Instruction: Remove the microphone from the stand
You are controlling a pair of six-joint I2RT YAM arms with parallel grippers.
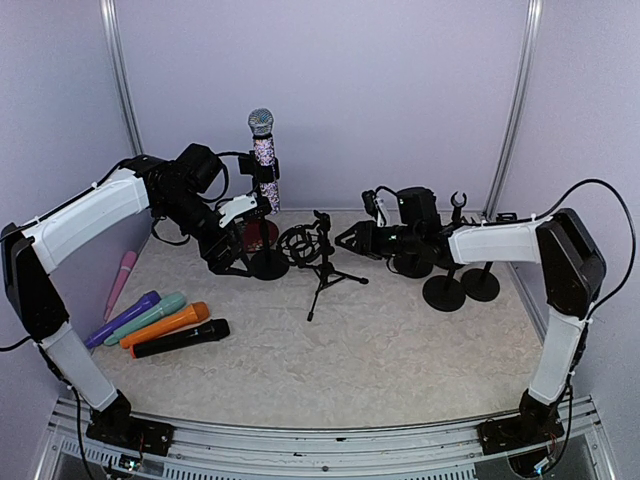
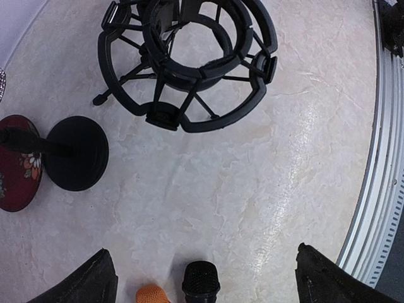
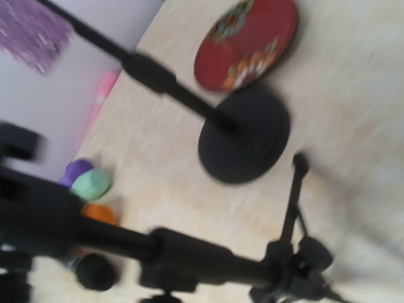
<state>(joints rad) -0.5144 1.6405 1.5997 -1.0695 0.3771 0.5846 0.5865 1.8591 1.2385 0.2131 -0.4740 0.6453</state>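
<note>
A glittery microphone with a silver head stands upright in the clip of a round-based stand at the back left. Its purple glitter shows blurred in the right wrist view, above that stand's base. My left gripper hangs low beside the stand base, below the microphone, open and empty. My right gripper is to the right of a tripod stand with a shock mount. Its own view is blurred, with the tripod's pole close across it, and its jaws do not show.
Several loose microphones lie at the front left: pink, purple, teal, orange, black. A red patterned disc lies by the stand base. More empty round-based stands stand on the right. The shock mount is close ahead of the left gripper.
</note>
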